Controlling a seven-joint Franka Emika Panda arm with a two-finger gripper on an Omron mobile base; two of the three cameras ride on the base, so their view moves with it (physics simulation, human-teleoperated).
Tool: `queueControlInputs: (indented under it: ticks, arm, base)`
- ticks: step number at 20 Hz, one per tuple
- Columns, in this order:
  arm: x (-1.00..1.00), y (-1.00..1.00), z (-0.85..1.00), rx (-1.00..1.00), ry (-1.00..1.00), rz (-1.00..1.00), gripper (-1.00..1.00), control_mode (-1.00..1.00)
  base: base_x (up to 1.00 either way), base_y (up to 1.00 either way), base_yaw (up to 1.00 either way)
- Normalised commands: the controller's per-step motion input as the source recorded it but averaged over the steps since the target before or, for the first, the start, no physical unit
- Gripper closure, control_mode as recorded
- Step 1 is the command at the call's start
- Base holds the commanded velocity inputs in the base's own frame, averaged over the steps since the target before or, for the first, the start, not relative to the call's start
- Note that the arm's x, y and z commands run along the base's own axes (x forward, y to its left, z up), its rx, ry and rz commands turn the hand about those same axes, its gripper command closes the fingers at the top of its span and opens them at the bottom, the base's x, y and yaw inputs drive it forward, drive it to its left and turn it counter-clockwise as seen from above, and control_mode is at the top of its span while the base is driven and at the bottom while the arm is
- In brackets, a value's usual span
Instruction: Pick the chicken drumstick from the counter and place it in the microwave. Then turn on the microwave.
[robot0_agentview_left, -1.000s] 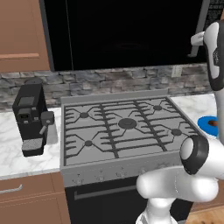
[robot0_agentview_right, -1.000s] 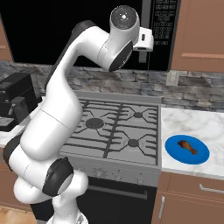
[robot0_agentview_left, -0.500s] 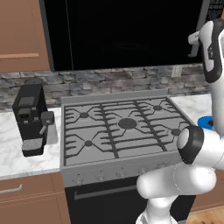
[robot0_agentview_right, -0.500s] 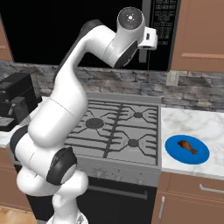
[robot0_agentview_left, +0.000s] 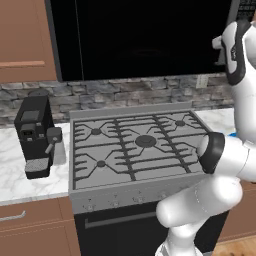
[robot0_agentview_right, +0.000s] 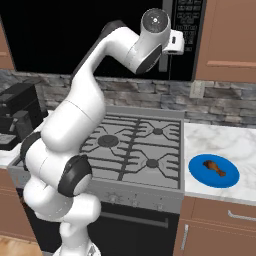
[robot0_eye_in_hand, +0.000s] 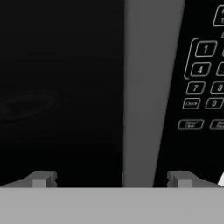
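Note:
The chicken drumstick (robot0_agentview_right: 214, 167) lies on a blue plate (robot0_agentview_right: 200, 172) on the white marble counter (robot0_agentview_right: 225, 142) right of the stove. The microwave (robot0_agentview_right: 75, 40) hangs above the stove with its dark glass door (robot0_eye_in_hand: 61, 87) shut. My gripper (robot0_eye_in_hand: 112, 179) is raised high in front of it, open and empty, far above the drumstick. In the hand view the grey bar handle (robot0_eye_in_hand: 148, 87) stands between my fingertips (robot0_eye_in_hand: 43, 178), nearer the right one, with the button panel (robot0_eye_in_hand: 203, 78) beside it. From the right base view, my gripper (robot0_agentview_right: 175, 42) sits at the handle.
A grey gas stove (robot0_agentview_left: 135, 145) lies below the microwave, over a black oven (robot0_agentview_right: 145, 225). On the left counter stands a black coffee machine (robot0_agentview_left: 35, 135). Brown cabinets (robot0_agentview_right: 227, 35) flank the microwave, and a stone backsplash (robot0_agentview_left: 125, 92) runs behind.
The arm has swung a little to the right and closer to the microwave's handle, its elbow shifting right. The gripper stays open. The drumstick and plate have not moved.

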Motion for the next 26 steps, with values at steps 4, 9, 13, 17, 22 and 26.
queueControlInputs:
  ticks: [4,9,13,17,22,26]
  arm:
    - [0.32,-0.13,0.0,-0.01,0.0,0.0,-1.0,-1.0]
    - [0.34,-0.14,0.0,0.0,0.0,0.0,-1.0,-1.0]
    - [0.35,-0.15,0.0,0.0,0.01,0.0,-1.0,-1.0]
    - [0.36,-0.13,0.0,0.0,0.01,0.0,-1.0,-1.0]
    - [0.33,-0.13,0.0,0.0,0.0,0.0,-1.0,-1.0]
    - [0.24,-0.03,-0.01,0.0,0.0,0.0,1.0,-1.0]
  base:
    - [0.0,0.0,0.0]
    - [0.0,0.0,0.0]
    - [0.0,0.0,0.0]
    - [0.0,0.0,0.0]
    - [0.0,0.0,0.0]
    - [0.0,0.0,0.0]
